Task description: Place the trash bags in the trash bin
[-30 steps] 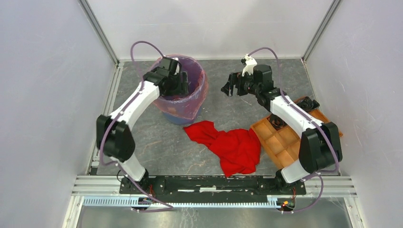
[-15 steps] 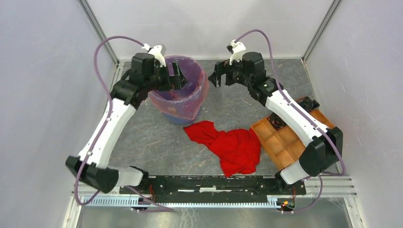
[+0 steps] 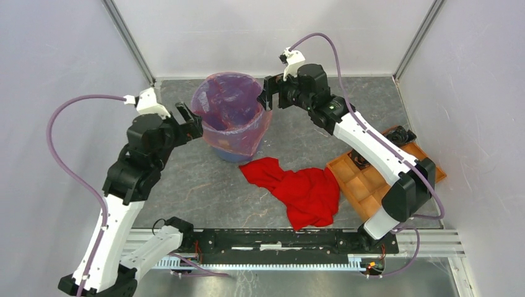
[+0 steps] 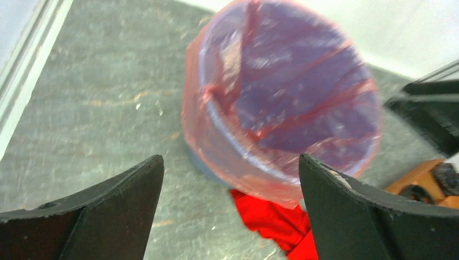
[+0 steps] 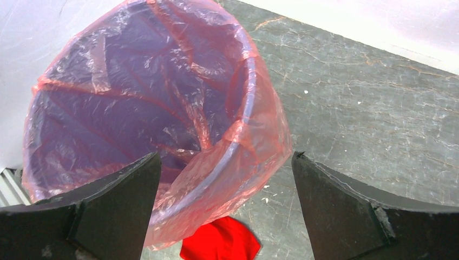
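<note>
The trash bin (image 3: pixel 233 153) is a round blue bucket at the back of the table, standing upright. The trash bag (image 3: pixel 230 110), thin red-orange film, lines it and folds down over the rim on the outside. My left gripper (image 3: pixel 189 118) is open just left of the bin, apart from it. My right gripper (image 3: pixel 267 99) is open at the bin's right rim. In the left wrist view the bag (image 4: pixel 281 81) lies beyond the empty left gripper (image 4: pixel 230 158). In the right wrist view the bag's (image 5: pixel 135 81) folded edge hangs below the empty right gripper (image 5: pixel 226 154).
A red cloth (image 3: pixel 303 189) lies crumpled in front of the bin, toward the middle. An orange-brown compartment tray (image 3: pixel 371 179) sits at the right under the right arm. Grey walls and aluminium posts close in the table on three sides.
My left gripper came up out of the bin and drew back to its left side, opening wider. My right gripper moved left up to the bin's right rim.
</note>
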You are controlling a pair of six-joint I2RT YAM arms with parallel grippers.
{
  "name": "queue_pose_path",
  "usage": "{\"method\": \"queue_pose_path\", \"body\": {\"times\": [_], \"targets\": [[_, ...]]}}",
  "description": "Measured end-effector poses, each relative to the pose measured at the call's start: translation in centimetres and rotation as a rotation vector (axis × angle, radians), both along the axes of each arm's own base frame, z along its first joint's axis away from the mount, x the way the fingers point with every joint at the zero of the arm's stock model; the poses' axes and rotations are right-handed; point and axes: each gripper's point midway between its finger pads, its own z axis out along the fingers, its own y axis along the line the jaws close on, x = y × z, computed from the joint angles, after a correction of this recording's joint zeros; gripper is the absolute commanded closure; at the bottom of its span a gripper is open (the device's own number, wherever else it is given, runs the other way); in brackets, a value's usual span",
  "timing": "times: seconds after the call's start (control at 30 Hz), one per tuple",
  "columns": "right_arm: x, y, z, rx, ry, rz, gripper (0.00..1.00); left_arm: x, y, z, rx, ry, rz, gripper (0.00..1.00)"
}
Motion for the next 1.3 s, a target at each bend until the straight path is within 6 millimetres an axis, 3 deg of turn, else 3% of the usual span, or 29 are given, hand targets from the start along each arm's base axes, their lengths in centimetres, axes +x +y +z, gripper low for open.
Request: {"method": "queue_pose_path", "body": {"times": [0.2, 0.3, 0.53, 0.83, 1.0, 1.13, 1.3], "targets": [[1.5, 0.5, -1.0, -0.013, 0.021, -0.041, 0.02, -0.7, 0.6, -6.4, -0.029, 0.131, 0.07, 0.0], [2.2, 1.0, -1.3, -0.018, 0.028, -0.06, 0.02, -1.9, 0.9, -7.8, -0.079, 0.126, 0.086, 0.0], [2.1, 1.6, -1.5, -0.009, 0.036, -0.065, 0.07, -3.2, 0.2, -8.8, -0.234, 0.033, 0.063, 0.04], [2.3, 1.6, -1.6, -0.01, 0.034, -0.087, 0.06, -4.0, -1.5, -17.0, -0.349, 0.172, 0.053, 0.1], [1.5, 0.7, -1.4, -0.017, 0.021, -0.094, 0.04, -3.8, -3.4, -21.4, -0.409, 0.269, 0.013, 0.12], [-0.2, -1.1, -1.1, -0.026, 0.002, -0.106, 0.03, -3.0, -6.0, -24.7, -0.463, 0.385, -0.047, 0.16], [-2.6, -3.3, -1.7, -0.028, -0.033, -0.081, 0.02, -2.8, -8.4, -28.0, -0.542, 0.487, -0.099, 0.13]]}}
